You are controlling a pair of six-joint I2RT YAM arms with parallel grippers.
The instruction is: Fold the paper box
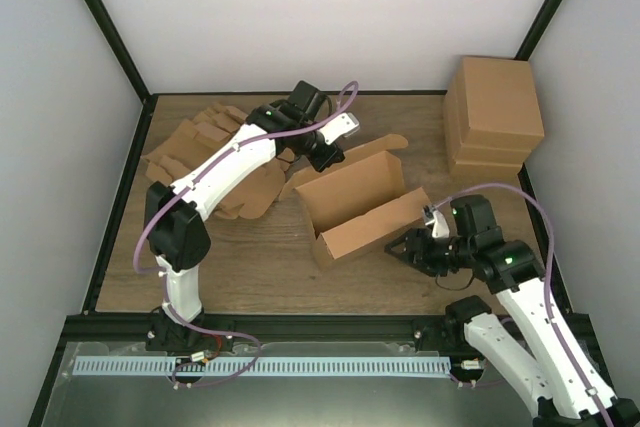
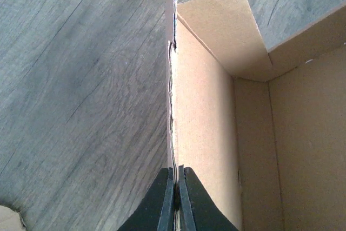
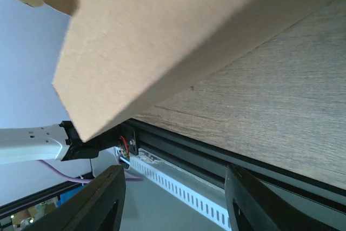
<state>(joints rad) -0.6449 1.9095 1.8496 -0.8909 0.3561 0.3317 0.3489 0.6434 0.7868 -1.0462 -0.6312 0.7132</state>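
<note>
One paper box at the centre of the frame. One block of stacked boxes, upper right — its layers too close to count. One heap of blanks, upper left — sheets uncountable. One table. Two grippers: left gripper, right gripper.

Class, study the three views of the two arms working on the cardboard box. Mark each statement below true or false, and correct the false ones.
1. The left claw is shut on a wall of the paper box. True.
2. The right claw is clamped on the box. False: its fingers stand wide apart, with nothing between them.
3. A stack of cardboard boxes stands at the far right corner of the table. True.
4. The heap of cardboard blanks lies at the near right. False: it lies at the far left, behind the left arm.
5. The paper box is open on top, with its inside showing. True.
</note>
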